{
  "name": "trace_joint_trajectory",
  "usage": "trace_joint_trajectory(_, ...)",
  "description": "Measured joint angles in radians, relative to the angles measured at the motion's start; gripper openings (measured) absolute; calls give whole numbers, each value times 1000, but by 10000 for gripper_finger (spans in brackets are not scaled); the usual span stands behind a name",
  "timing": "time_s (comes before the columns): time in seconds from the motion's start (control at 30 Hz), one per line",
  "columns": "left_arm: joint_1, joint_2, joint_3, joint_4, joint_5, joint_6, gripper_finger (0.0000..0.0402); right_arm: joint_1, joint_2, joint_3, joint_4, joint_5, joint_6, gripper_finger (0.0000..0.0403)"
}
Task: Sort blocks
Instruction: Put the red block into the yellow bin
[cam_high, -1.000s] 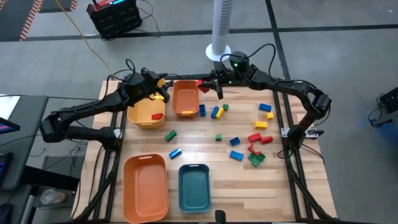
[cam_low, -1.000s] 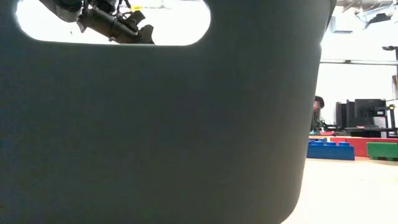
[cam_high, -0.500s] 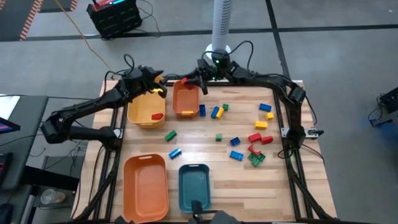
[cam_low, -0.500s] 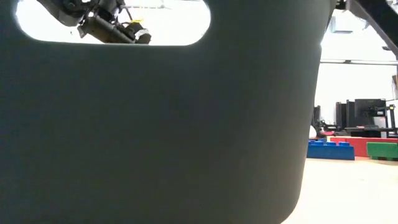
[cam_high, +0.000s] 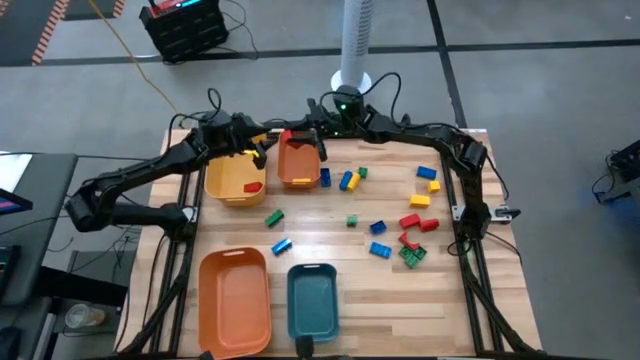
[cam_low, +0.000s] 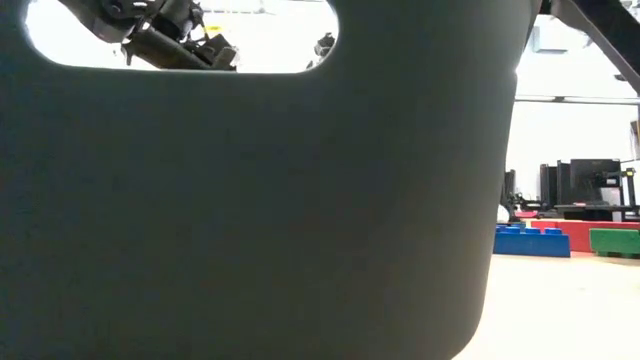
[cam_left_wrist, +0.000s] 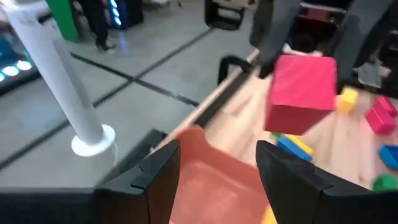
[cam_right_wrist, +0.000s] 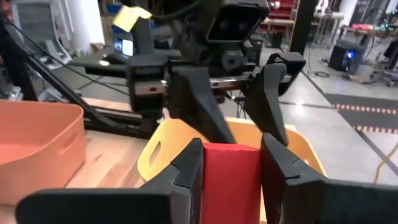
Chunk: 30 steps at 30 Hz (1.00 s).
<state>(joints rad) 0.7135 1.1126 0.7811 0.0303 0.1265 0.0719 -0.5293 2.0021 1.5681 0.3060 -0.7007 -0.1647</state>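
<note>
My right gripper (cam_high: 289, 137) is shut on a red block (cam_right_wrist: 229, 179) above the far left corner of the small orange bin (cam_high: 298, 162). My left gripper (cam_left_wrist: 219, 171) stands open and holds nothing; it hangs over the far right part of the yellow bin (cam_high: 232, 182) and faces the red block (cam_left_wrist: 301, 93). A red block (cam_high: 252, 187) lies inside the yellow bin. Several loose blocks lie on the table's right half, among them a blue block (cam_high: 426, 172), a yellow block (cam_high: 419, 201) and a red block (cam_high: 410, 221). My right gripper pinches the red block by two opposite side faces (cam_right_wrist: 208, 177) between its two fingers. The fingers (cam_right_wrist: 186, 174) lie nearly level and reach in from the table's right side. The block hangs clear of the bins, its broad face toward my left gripper.
A large orange bin (cam_high: 235, 300) and a teal bin (cam_high: 312, 300) stand at the near edge; the teal bin's wall (cam_low: 260, 220) fills most of the low view. A green block (cam_high: 274, 217) and a blue block (cam_high: 281, 245) lie mid-table. A white post (cam_high: 352, 50) stands behind the table.
My right gripper has carried the red block along the far edge toward the table's left, from beyond the small orange bin's right side to its far left corner, sinking a little. My left gripper has swung slightly toward it and stays open.
</note>
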Motion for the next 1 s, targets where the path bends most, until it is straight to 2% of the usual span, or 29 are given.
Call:
trace_joint_trajectory(0.27, -31, -6, 0, -101, 0, 37, 204, 47, 0, 0, -26, 175, -17, 108)
trace_joint_trajectory(0.5, -54, -6, 0, -124, 102, 19, 210, 89, -2, 0, 50, 192, 48, 108)
trace_joint_trajectory(0.67, -90, -6, 0, -121, 183, 30, 248, 131, -4, 0, 103, 227, 66, 108)
trace_joint_trajectory(0.83, -125, -6, 0, -91, 156, 48, 289, 162, -4, 0, 121, 244, 71, 108)
trace_joint_trajectory(1.0, -133, -7, 0, -20, 149, 46, 293, 169, -4, 0, 109, 259, 86, 108)
